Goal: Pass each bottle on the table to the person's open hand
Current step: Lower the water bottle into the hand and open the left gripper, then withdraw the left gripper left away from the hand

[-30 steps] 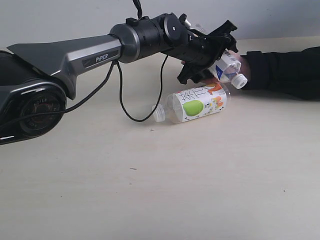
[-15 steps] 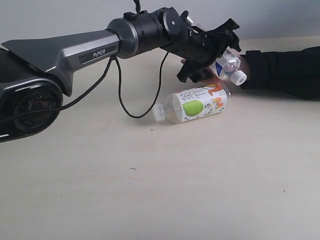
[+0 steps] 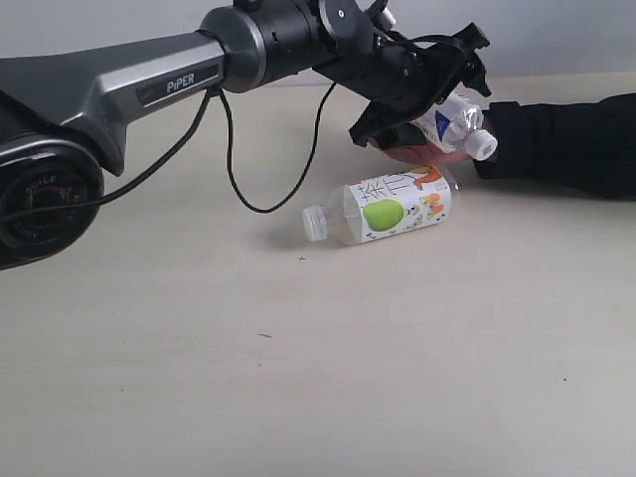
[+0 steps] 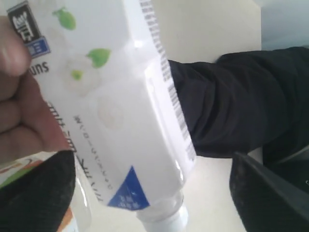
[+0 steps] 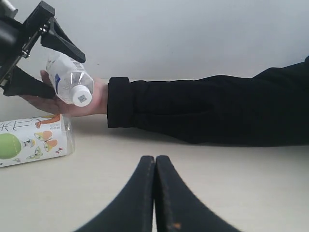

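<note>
1. The pale beige worktop (image 3: 298, 397) is filling most of the exterior view, with a plain light wall (image 3: 556, 30) running behind it.
2. The left arm (image 3: 119, 84) is reaching in from the left. It is now sitting higher and further toward the person than a second ago, and its black cable (image 3: 260, 194) is drooping to the worktop.
3. A black sleeve (image 3: 566, 144) is lying along the far right edge, and the palm (image 3: 422, 151) is facing up.
4. The robot's left hand (image 3: 429, 111) is standing wide, one finger on each side of the white-capped bottle (image 3: 452, 124). That bottle is now resting in the palm, cap pointing at the sleeve, and the person's fingers (image 4: 19, 111) are touching its label.
5. The short apple-label bottle (image 3: 393, 207) is lying on its side just beside the palm, unmoved, with its cap pointing left.
6. The right hand (image 5: 155, 164) is closed tight with its fingers pressed together, high over the worktop and well apart from both bottles.
</note>
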Motion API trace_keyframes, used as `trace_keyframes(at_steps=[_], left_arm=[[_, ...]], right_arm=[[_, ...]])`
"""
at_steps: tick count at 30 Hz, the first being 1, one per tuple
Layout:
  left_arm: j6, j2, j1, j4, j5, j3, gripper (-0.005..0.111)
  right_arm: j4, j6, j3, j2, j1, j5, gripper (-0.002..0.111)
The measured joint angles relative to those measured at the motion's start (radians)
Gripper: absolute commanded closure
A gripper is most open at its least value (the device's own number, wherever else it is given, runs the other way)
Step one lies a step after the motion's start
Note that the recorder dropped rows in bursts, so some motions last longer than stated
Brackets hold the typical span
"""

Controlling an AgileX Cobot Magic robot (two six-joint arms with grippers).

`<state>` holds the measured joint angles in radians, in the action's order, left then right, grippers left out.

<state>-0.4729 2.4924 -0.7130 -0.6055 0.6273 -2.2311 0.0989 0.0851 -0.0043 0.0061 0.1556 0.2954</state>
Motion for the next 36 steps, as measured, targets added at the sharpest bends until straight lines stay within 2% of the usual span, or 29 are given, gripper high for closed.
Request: trace_keyframes(at_steps=[6, 9, 13, 17, 18, 30, 35, 36], left_arm=[[0.059, -0.047, 0.0, 0.009, 0.07, 0.0, 0.025], [0.094, -0.067, 0.0, 0.023, 0.117, 0.0, 0.033], [0.134, -0.095, 0.0, 0.053, 0.187, 0.0, 0.059], [0.164, -0.125, 0.0, 0.07, 0.265, 0.0, 0.1], [0.176, -0.134, 0.0, 0.074, 0.288, 0.0, 0.106], [0.416, -0.274, 0.0, 0.109, 0.499, 0.013, 0.107], [0.524, -0.36, 0.0, 0.131, 0.511, 0.104, 0.107], [0.583, -0.404, 0.0, 0.131, 0.499, 0.172, 0.107]], right_arm=[[0.0, 0.0, 0.0, 0.0, 0.0, 0.0, 0.108], [0.0, 0.0, 0.0, 0.0, 0.0, 0.0, 0.108], [0.0, 0.0, 0.0, 0.0, 0.0, 0.0, 0.108], [0.0, 0.0, 0.0, 0.0, 0.0, 0.0, 0.108], [0.0, 0.0, 0.0, 0.0, 0.0, 0.0, 0.108], [0.0, 0.0, 0.0, 0.0, 0.0, 0.0, 0.108], [0.0, 0.0, 0.0, 0.0, 0.0, 0.0, 0.108], [0.0, 0.0, 0.0, 0.0, 0.0, 0.0, 0.108]])
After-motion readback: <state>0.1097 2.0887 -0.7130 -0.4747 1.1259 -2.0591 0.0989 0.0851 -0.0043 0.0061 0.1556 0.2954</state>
